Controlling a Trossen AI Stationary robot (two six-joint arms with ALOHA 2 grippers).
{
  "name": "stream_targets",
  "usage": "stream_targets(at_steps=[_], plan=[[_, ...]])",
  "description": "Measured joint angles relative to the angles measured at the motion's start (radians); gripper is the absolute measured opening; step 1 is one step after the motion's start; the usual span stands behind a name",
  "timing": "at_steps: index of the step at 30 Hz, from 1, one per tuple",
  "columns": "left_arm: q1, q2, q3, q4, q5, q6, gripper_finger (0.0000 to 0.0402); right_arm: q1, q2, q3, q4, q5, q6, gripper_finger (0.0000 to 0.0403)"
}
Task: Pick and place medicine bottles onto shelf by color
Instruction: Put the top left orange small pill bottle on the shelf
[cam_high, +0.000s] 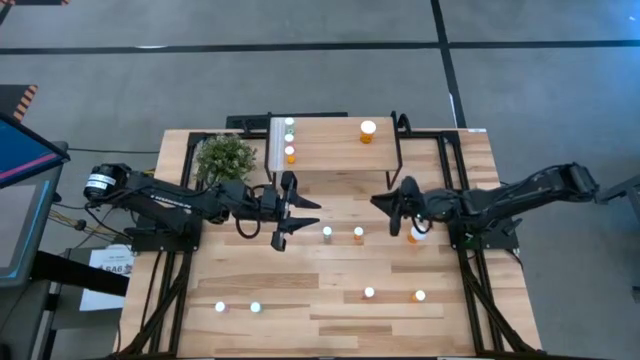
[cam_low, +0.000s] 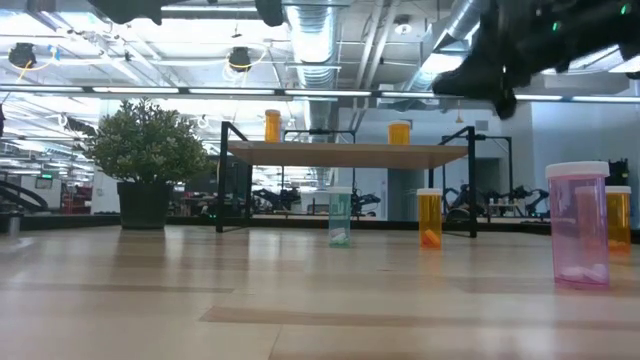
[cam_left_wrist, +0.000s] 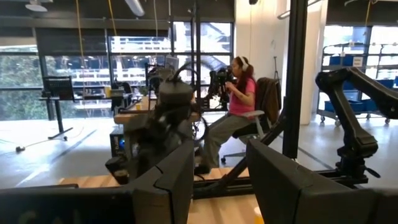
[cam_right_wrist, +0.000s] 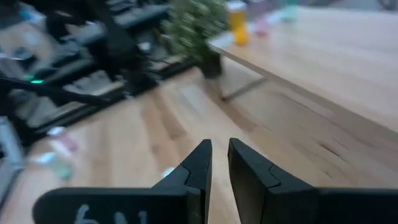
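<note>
Bottles loose on the pale, plank-grained wooden tabletop number seven in the high view, all small cylinders with white caps. A translucent teal-green bottle and a clear orange plastic bottle stand side by side at the middle. Another orange bottle sits just beside the right arm's wrist. A pale-capped bottle and a fourth orange one stand nearer the front edge. Two more capped bottles, whose colour I cannot tell, stand as a pair at the front left. From table height a translucent pink bottle shows smooth, straight walls.

The small raised light-wood shelf on thin black metal legs stands at the back of the table. It carries one larger orange bottle towards its right end. A short row of tiny bottles lines the white strip at its left end, too small to count surely. One bushy green potted plant in a dark pot stands just left of the shelf.

The dark, angular two-fingered left gripper hangs in front of the shelf's left end. Its fingers are spread well apart with nothing between them. The matching right gripper hangs in front of the shelf's right end. Its fingers are drawn almost together and hold nothing.

One seated person in a pink top shows beyond the table.
</note>
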Motion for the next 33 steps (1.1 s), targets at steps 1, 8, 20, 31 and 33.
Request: stream_targets(at_steps=[1,8,20,31,33], plan=[[0.000,0.000,0.000,-0.002,0.000,0.000,0.0137,0.020,0.000,0.014,0.001,0.003,-0.012,0.0076],[0.000,0.000,0.000,-0.008,-0.001,0.000,0.0137,0.130,0.003,0.050,-0.006,0.011,-0.030,0.0076],[0.000,0.000,0.000,-0.020,-0.003,-0.011,0.0137,0.237,0.220,0.049,0.003,0.144,0.062,0.0076],[0.000,0.000,0.000,-0.026,-0.003,-0.011,0.0137,0.236,0.423,0.049,0.098,0.148,0.146,0.0076],[0.000,0.000,0.000,-0.028,-0.004,-0.011,0.0137,0.232,0.446,0.049,0.117,0.147,0.146,0.0076]])
